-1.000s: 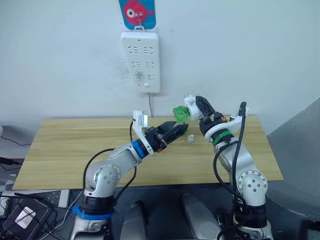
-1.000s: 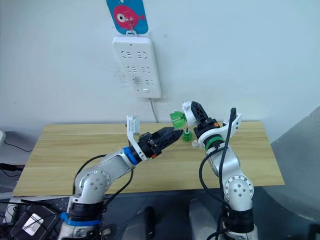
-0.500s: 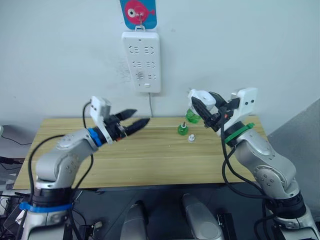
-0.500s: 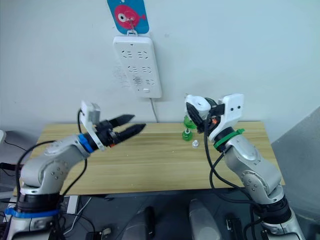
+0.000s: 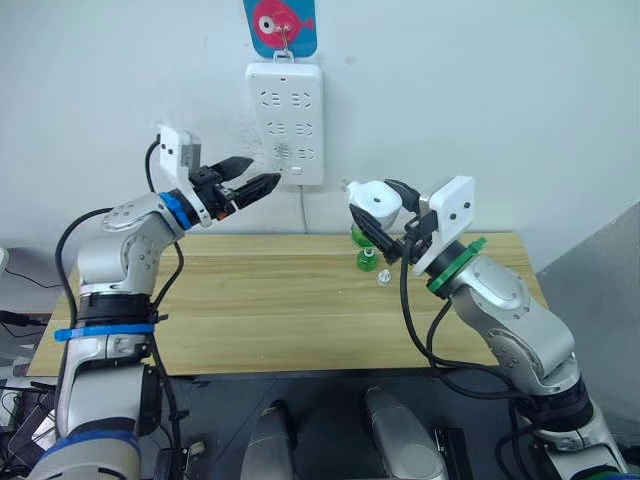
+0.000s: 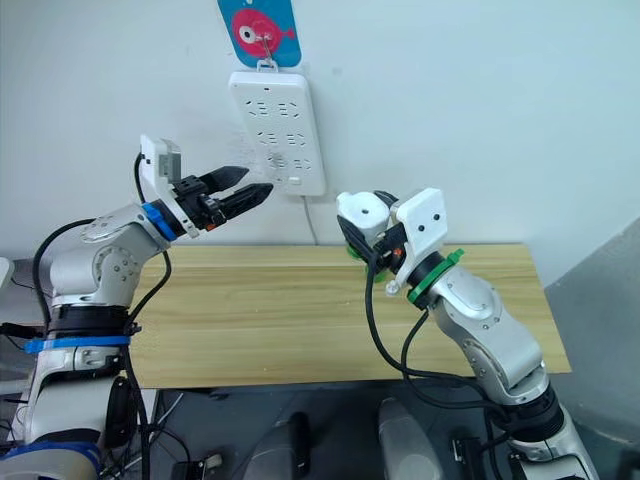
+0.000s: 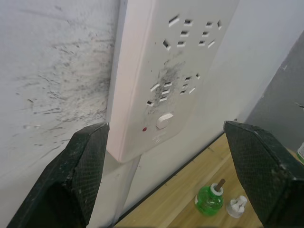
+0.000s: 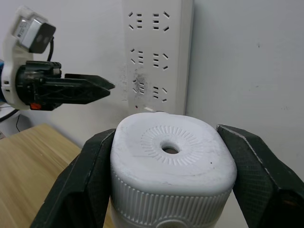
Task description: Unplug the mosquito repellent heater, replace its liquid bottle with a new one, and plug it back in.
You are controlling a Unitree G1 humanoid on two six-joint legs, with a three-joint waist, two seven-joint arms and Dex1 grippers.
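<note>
While the right gripper [image 8: 166, 190] now lifts the mosquito repellent heater [image 5: 378, 200], fingers clamped on it, toward the power strip [image 5: 285, 122], the left gripper [image 5: 258, 183] has risen beside it, fingers apart; the old bottle [image 5: 367, 260] stays on the desk [image 5: 250, 310], so plugging comes next

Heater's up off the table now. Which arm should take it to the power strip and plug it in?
Right. Its gripper is already shut on the mosquito repellent heater, facing the power strip. The left gripper hangs open and empty beside the strip, so it would need a handover first.
</note>
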